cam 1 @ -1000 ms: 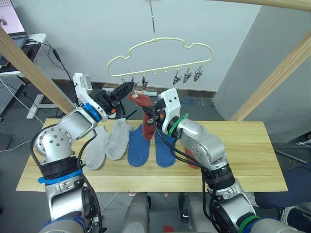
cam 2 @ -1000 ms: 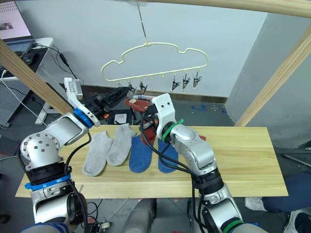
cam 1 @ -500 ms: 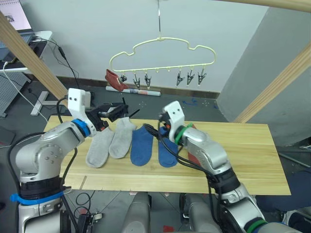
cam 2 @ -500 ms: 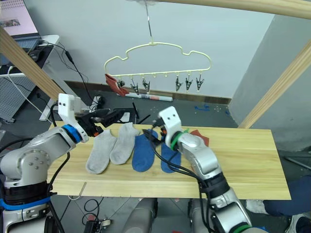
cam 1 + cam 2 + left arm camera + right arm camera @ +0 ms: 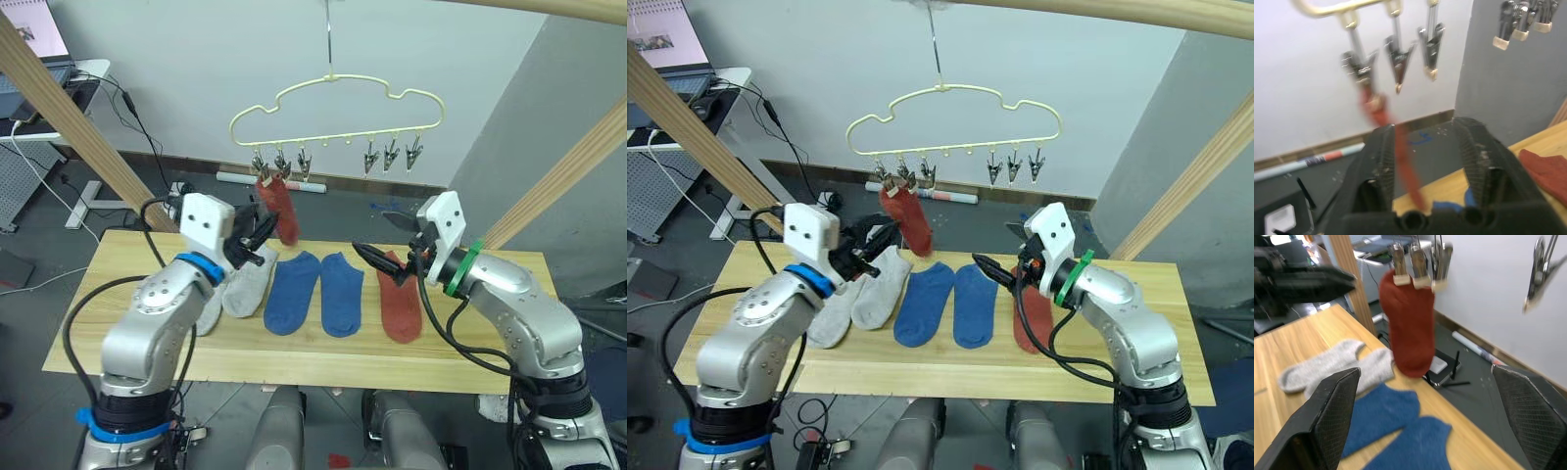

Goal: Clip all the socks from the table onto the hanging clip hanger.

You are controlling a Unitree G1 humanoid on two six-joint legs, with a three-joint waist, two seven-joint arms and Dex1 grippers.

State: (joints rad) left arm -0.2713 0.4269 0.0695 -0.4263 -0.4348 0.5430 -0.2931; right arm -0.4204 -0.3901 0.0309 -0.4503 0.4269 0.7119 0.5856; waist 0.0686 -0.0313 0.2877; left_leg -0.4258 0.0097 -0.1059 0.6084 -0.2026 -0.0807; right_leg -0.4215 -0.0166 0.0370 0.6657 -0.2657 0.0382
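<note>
— Looking at the clip hanger (image 5: pixel 333 113) now, I see one rust red sock (image 5: pixel 280 210) hanging from the leftmost clip (image 5: pixel 259 164). A second ago my right gripper had that sock pinched up under the clips, with the left gripper at the clip itself. Both have since moved away.

— So it held on release?

— It seems so; the sock hangs free, just above and ahead of my left gripper (image 5: pixel 257 235), touching neither hand. That gripper's fingers are spread with nothing between them; in the left wrist view the sock dangles beyond the gap.

— And the right?

— My right gripper (image 5: pixel 387 245) is wide open too, empty, hovering over the table (image 5: pixel 509 338). The second rust red sock (image 5: pixel 400 304) lies flat just below it.

— What remains?

— One of six is done, as I judge it. Further to the left of the right gripper lie the two blue socks (image 5: pixel 315 292) side by side, and the two light grey socks (image 5: pixel 235 287) sit under my left gripper. Five clips are bare. I'd take the rust red one next, since it is nearest.
</note>
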